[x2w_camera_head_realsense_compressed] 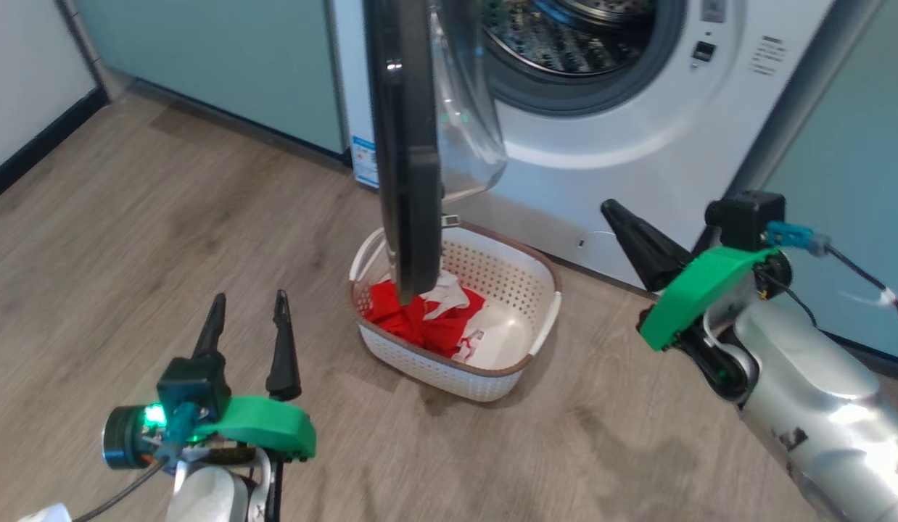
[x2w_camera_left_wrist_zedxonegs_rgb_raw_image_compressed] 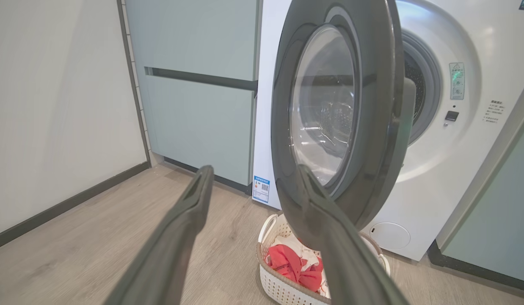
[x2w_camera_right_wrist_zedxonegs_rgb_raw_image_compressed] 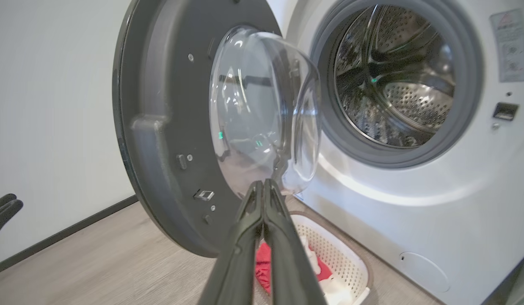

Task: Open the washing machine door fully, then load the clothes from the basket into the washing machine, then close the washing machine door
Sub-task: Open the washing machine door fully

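Door-opening step, judged finished. The large round black-rimmed, glass-bowled washing machine door (x2w_camera_head_realsense_compressed: 405, 145) stands wide open. The cream perforated plastic basket (x2w_camera_head_realsense_compressed: 525, 272) sits at its 6 o'clock, with the red-and-white clothes (x2w_camera_head_realsense_compressed: 420, 322) inside.

Left gripper (x2w_camera_head_realsense_compressed: 249, 296), 8 o'clock of basket: jaws wide, empty.

Right gripper (x2w_camera_head_realsense_compressed: 610, 208), 3 o'clock: jaws pressed together, empty.

Next: open right jaws for the clothes.

Wood-look plank floor (x2w_camera_head_realsense_compressed: 166, 217); pale teal cabinets (x2w_camera_head_realsense_compressed: 239, 65) flank the white front-loading washing machine (x2w_camera_head_realsense_compressed: 637, 145).

Red-and-white clothes (x2w_camera_head_realsense_compressed: 427, 330), cream perforated basket (x2w_camera_head_realsense_compressed: 496, 270)
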You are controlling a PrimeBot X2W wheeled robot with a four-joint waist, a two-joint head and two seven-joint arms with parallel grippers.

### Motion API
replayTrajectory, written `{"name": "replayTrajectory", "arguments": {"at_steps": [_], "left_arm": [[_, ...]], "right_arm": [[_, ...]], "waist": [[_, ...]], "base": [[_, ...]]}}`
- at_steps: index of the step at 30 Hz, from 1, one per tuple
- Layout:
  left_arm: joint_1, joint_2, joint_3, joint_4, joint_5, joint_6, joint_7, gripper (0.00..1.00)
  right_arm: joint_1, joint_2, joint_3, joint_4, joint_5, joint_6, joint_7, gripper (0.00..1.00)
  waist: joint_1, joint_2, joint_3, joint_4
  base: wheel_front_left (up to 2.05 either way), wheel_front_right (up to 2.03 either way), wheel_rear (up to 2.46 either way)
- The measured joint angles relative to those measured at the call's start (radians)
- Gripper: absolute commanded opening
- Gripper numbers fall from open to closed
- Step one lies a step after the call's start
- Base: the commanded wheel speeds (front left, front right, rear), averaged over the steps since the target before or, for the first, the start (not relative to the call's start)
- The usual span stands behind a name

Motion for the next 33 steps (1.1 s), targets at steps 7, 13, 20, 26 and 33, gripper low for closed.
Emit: {"name": "replayTrajectory", "arguments": {"at_steps": [7, 13, 20, 26, 33], "left_arm": [[0.0, 0.0, 0.038, 0.0, 0.008, -0.004, 0.0, 1.0], [0.005, 0.0, 0.058, -0.001, 0.009, -0.004, 0.0, 1.0], [0.012, -0.001, 0.057, -0.001, 0.009, -0.004, 0.0, 1.0], [0.016, -0.001, 0.051, -0.003, 0.009, -0.004, 0.0, 1.0], [0.032, -0.001, 0.044, -0.009, 0.009, -0.003, 0.0, 1.0]], "right_arm": [[0.209, 0.095, -0.399, -0.174, -0.315, 0.0, -0.019, 0.0], [0.48, 0.262, -0.608, -0.345, -0.517, 0.0, -0.019, 0.0], [0.577, 0.291, -0.689, -0.399, -0.576, 0.0, -0.019, 0.0], [0.606, 0.294, -0.71, -0.407, -0.567, 0.0, -0.019, 1.0], [0.611, 0.295, -0.714, -0.407, -0.563, 0.0, -0.019, 1.0]], "waist": [[0.0, 0.0, -0.005, -0.067], [0.0, 0.0, -0.009, -0.107], [0.0, 0.0, -0.014, -0.12], [0.0, 0.0, -0.016, -0.121], [0.0, -0.0001, -0.017, -0.119]], "base": [[0.0, 0.0, 0.0], [0.0, 0.0, 0.0], [0.0, 0.0, 0.0], [0.0, 0.0, 0.0], [0.0, 0.0, 0.0]]}}
